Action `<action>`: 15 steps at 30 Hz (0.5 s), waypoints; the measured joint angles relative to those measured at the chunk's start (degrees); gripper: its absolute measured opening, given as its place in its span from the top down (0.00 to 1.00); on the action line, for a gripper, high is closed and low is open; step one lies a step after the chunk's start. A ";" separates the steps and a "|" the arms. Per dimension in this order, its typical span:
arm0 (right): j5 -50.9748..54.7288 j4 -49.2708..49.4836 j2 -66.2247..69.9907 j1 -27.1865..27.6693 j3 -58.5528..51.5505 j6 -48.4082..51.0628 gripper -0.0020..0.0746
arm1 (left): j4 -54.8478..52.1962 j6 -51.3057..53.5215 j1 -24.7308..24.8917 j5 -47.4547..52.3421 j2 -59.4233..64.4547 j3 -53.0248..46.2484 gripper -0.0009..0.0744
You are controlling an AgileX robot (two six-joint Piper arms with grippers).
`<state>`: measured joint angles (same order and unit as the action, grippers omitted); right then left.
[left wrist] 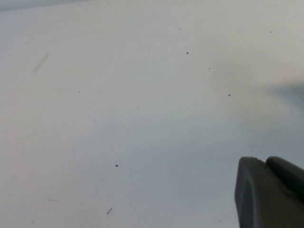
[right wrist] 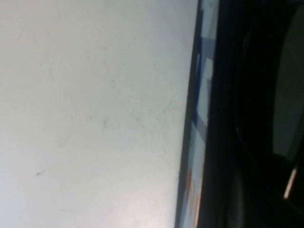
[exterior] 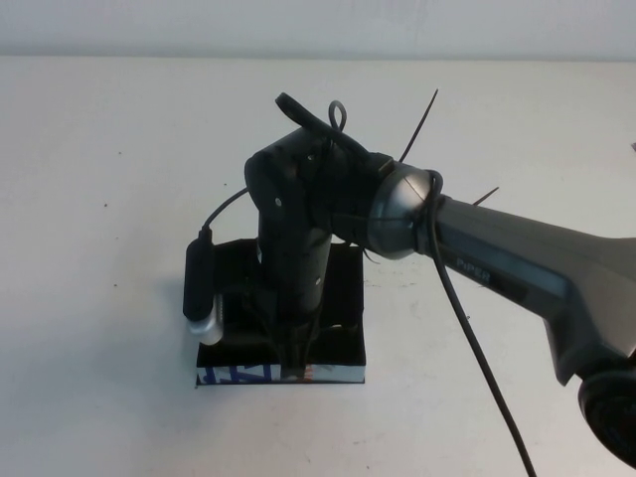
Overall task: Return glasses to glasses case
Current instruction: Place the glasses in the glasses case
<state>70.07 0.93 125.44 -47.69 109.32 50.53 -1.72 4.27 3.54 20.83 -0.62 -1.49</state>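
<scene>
The glasses case (exterior: 343,343) lies open on the white table, its blue, white and orange patterned front edge (exterior: 238,375) towards me. My right gripper (exterior: 296,360) points straight down into the case, just behind that edge. The right wrist view shows the patterned edge (right wrist: 202,95) and, inside it, a dark curved rim of the glasses (right wrist: 249,109) with a pale lens (right wrist: 290,90). In the high view the arm hides most of the glasses. My left gripper (left wrist: 266,164) is shut and empty over bare table, out of the high view.
The white table (exterior: 119,199) stretches all round the case. The right arm (exterior: 517,268) crosses from the right edge, with a black cable (exterior: 477,348) hanging under it. A black wrist camera module (exterior: 199,283) hangs beside the case's left edge.
</scene>
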 joint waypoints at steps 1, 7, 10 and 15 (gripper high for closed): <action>0.00 0.14 0.36 0.00 0.00 0.00 0.88 | 0.00 0.00 0.00 0.00 0.00 0.00 0.99; 0.00 0.69 0.66 0.14 0.00 0.00 0.88 | 0.00 0.00 0.00 0.00 0.00 0.00 0.99; 0.00 0.73 0.76 0.14 0.00 0.00 0.88 | 0.00 0.00 0.00 0.00 0.00 0.00 0.99; 0.00 0.82 1.10 0.14 0.00 0.00 0.88 | 0.00 0.00 0.00 0.00 0.00 0.00 0.99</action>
<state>70.07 1.76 126.54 -47.55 109.32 50.53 -1.72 4.27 3.54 20.83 -0.62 -1.49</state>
